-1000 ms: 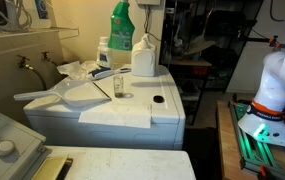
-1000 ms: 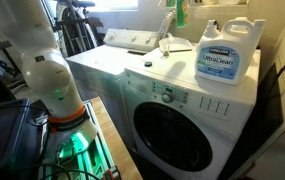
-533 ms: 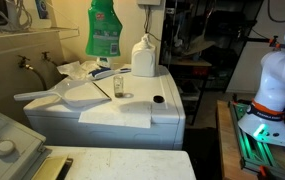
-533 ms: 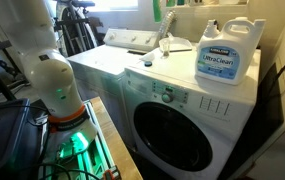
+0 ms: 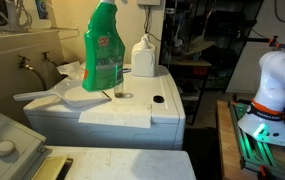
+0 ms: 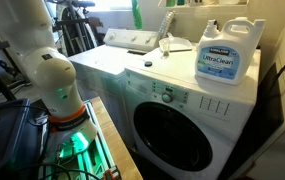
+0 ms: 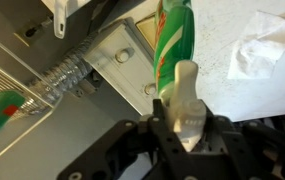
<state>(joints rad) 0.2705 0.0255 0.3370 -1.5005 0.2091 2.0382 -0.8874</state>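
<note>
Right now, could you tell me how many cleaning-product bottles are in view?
2: the green spray bottle in the gripper, and the white detergent jug standing on the washer. Others may hide behind the green one.

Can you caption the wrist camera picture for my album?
Gripper holding a green spray bottle by its white trigger head, a crumpled white wad off to one side.

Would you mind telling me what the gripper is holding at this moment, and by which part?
The gripper holds the green spray bottle by its white sprayer head, seen in the wrist view.
</note>
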